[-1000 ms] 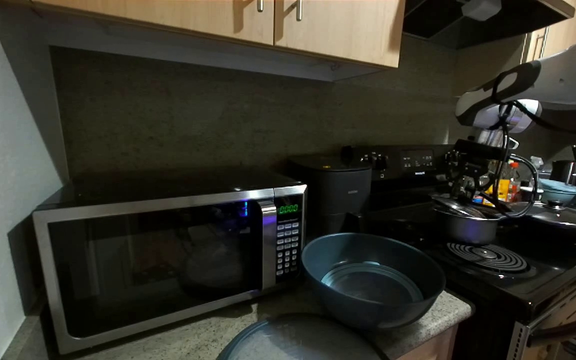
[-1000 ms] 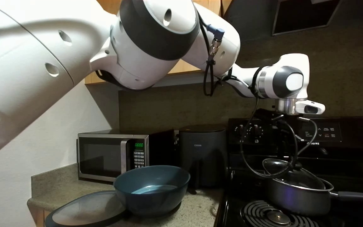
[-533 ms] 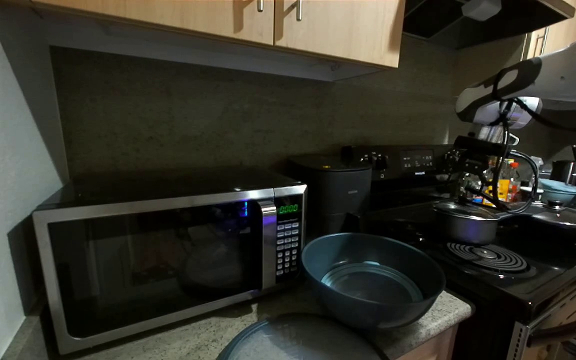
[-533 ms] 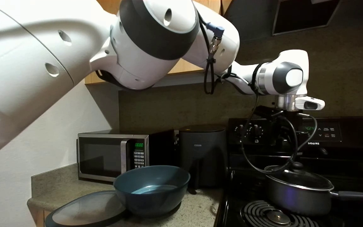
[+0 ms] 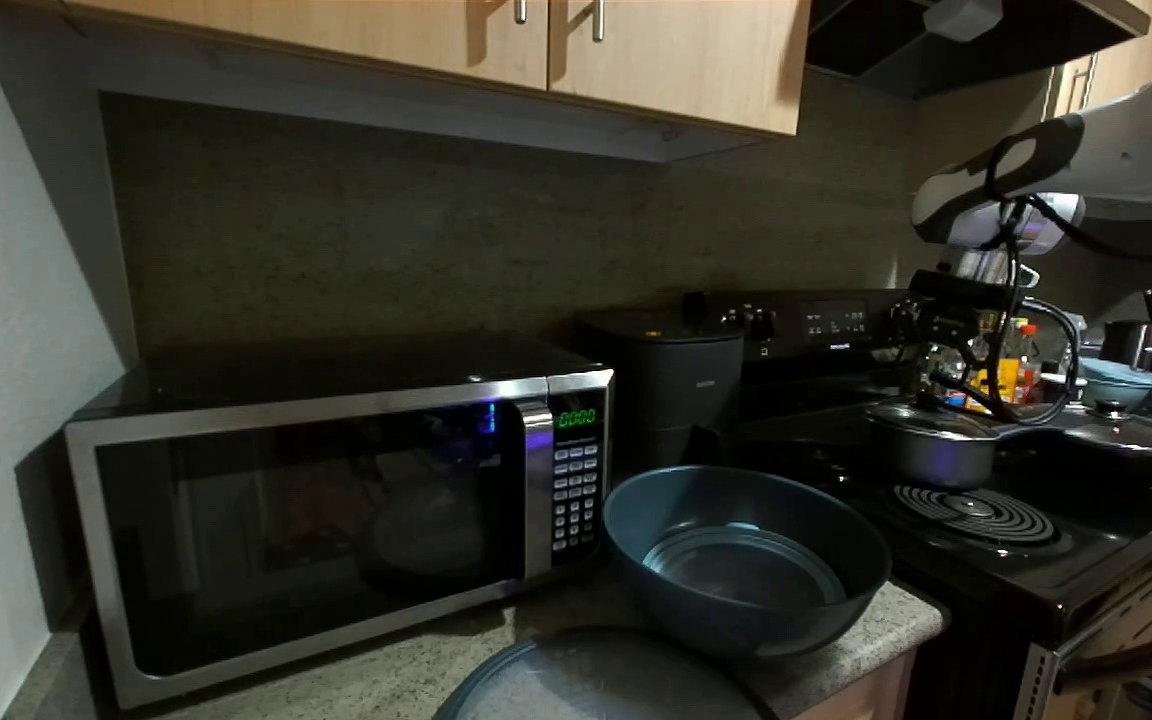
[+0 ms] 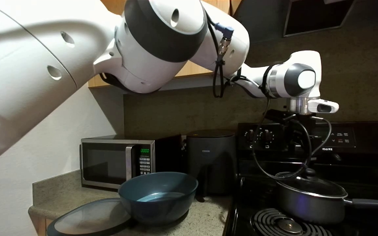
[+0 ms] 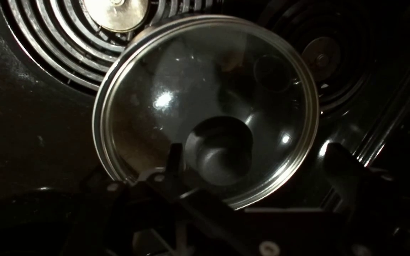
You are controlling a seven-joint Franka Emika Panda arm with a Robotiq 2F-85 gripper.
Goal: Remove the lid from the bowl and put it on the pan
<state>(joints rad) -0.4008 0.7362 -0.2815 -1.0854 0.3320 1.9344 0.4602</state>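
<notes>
Held the end effector (image 7: 255,151) with its two fingers (image 7: 175,156) wide apart, over the lid (image 7: 194,103). Saw the lid's black knob (image 7: 219,149) between the finger tips in the wrist view, closer to the finger on the left of that view. Could not tell the gap from fingers to knob, with so much black behind. Found the lid, round like a plate and just as long as wide, lying on top of the pan (image 6: 310,208), with its knob pointing up. Saw two bright spots of light shining on its glass. Saw the pan's long handle (image 6: 369,204) poking out to the right in an exterior view, making that the pan's long way. Found the pan on the dark stove (image 5: 1116,530) in both exterior views, beside a coil burner (image 6: 289,224).

Saw the lid tipped up on one side a second before, then lying flat on the pan. Found the arm (image 6: 302,80) a little higher than before, too. Saw the bowl (image 6: 157,213) in just the same spot on the bench (image 6: 215,209), with its mouth facing up, a big see-through cover (image 6: 90,218) just beside it and the microwave (image 6: 116,160) near.
</notes>
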